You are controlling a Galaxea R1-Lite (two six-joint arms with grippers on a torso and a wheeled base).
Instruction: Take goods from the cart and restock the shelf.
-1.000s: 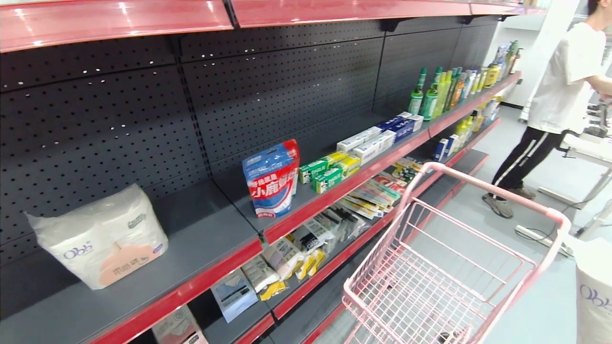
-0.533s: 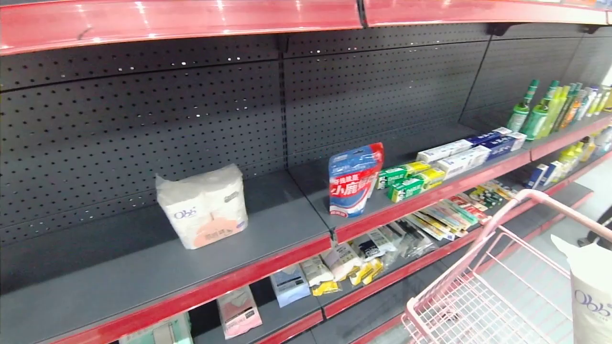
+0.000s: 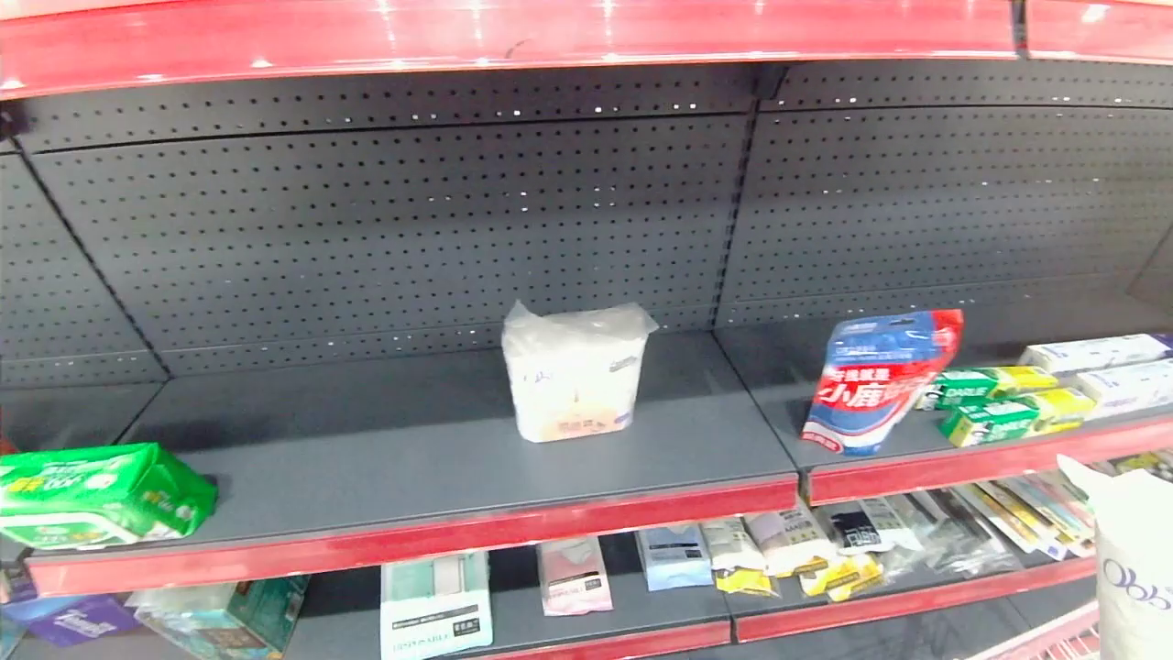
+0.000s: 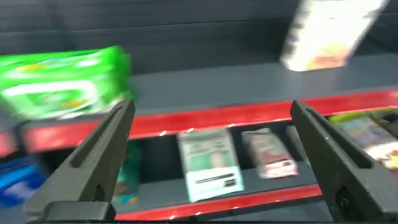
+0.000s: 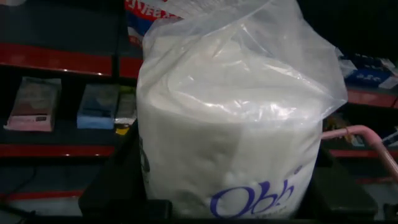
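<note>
1. The head camera is swinging toward the picture's left. The whole shelf scene is sliding rightward across the frame, so the view is turning and the goods are not moving.
2. The shelved tissue pack (image 3: 575,371), near the left edge a second ago, is now sitting mid-frame. The blue-and-red pouch (image 3: 880,380) is now standing right of centre, and a green pack (image 3: 101,495) is coming in at the lower left.
3. The cart, which filled the lower right a second ago, is shrinking to a thin pink strip in the bottom right corner of the head view. In the right wrist view its pink rail (image 5: 360,132) is showing at mid-right, behind the held tissue pack (image 5: 236,124).
4. For the task, this suggests the robot is turning from the cart to face the shelf. The bare middle shelf (image 3: 367,440) on either side of the shelved tissue pack is now lying straight ahead. I judge that the pick is done and the placing is not yet begun.
5. The right gripper (image 5: 227,168) is clamping the held tissue pack, its dark fingers (image 5: 118,180) pressing into the plastic wrap on both sides. In the head view this pack is sitting at the lower right edge, in front of the shelving and apart from it.
6. The left gripper (image 4: 211,107) is carrying nothing. Its fingers (image 4: 99,162) are spread wide and touching nothing, and they are framing the red shelf edge and the lower goods beyond.
</note>
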